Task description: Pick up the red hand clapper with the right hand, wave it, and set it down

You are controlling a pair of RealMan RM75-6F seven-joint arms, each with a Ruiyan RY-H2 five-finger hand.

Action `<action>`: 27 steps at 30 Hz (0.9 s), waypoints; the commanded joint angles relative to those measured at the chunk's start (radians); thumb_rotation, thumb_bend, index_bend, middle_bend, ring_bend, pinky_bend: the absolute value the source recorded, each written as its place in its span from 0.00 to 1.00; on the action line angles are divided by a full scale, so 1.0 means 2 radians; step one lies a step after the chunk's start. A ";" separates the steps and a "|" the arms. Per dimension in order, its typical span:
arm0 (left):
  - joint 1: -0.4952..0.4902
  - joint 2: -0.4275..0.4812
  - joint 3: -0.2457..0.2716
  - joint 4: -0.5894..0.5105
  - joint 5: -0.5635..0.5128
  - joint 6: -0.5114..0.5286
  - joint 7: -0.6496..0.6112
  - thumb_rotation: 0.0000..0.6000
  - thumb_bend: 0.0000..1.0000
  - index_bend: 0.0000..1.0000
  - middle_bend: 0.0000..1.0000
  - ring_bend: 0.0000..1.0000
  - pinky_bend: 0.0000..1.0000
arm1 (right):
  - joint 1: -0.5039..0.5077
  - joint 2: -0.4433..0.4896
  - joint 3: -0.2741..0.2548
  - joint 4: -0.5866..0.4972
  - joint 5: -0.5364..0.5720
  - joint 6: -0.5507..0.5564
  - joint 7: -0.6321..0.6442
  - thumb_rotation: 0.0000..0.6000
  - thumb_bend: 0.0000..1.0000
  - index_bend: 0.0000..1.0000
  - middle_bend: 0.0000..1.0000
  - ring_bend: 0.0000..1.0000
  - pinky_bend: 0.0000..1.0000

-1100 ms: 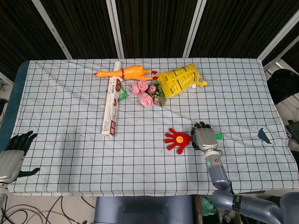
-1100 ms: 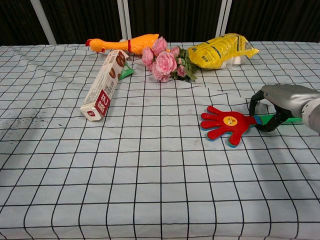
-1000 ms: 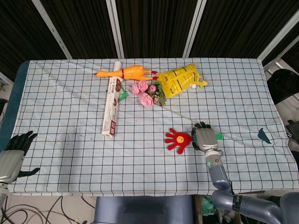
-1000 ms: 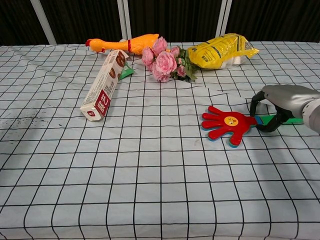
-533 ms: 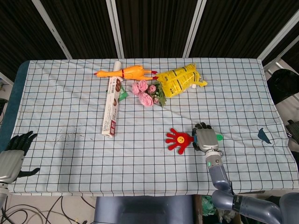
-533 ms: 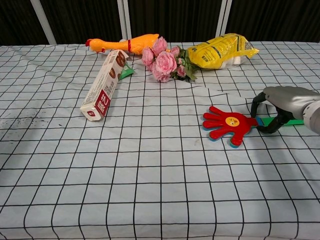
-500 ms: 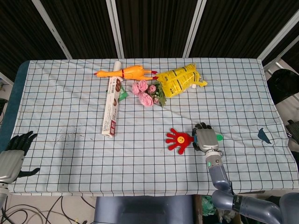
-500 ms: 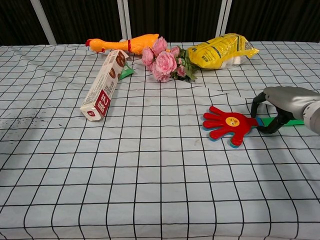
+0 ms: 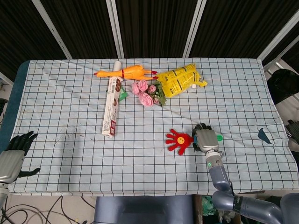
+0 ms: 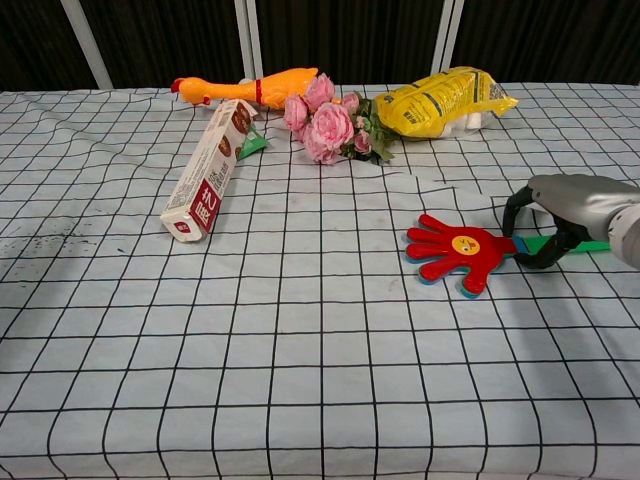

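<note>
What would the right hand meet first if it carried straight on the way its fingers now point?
Probably the yellow bag: in the head view the right hand, curled around the red hand clapper's green handle, points up-table. Depth is uncertain; the pink flowers lie close by.

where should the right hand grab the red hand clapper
By the green handle, coming from above on its right end. The red hand clapper lies flat, palm end pointing left; the right hand already curls its fingers around that handle.

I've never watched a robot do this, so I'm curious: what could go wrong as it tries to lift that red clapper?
The right hand curls over only the clapper's thin green handle, so the toy might slip or twist. The clapper lies flat on wrinkled cloth, which the fingers might snag.
</note>
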 commanded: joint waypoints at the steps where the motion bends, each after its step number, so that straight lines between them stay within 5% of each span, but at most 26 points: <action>1: 0.000 0.000 0.000 0.000 0.000 0.000 0.000 1.00 0.00 0.00 0.00 0.00 0.01 | -0.001 0.001 0.000 -0.002 -0.006 0.002 0.005 1.00 0.41 0.62 0.24 0.14 0.20; 16: 0.000 0.002 0.001 -0.002 0.001 -0.004 -0.002 1.00 0.00 0.00 0.00 0.00 0.01 | -0.010 0.006 0.010 -0.020 -0.063 0.032 0.050 1.00 0.47 0.68 0.50 0.44 0.44; 27: 0.000 0.004 0.003 -0.005 0.003 -0.006 -0.008 1.00 0.01 0.00 0.00 0.00 0.01 | -0.027 0.014 0.027 -0.051 -0.050 0.040 0.088 1.00 0.54 0.76 0.70 0.69 0.68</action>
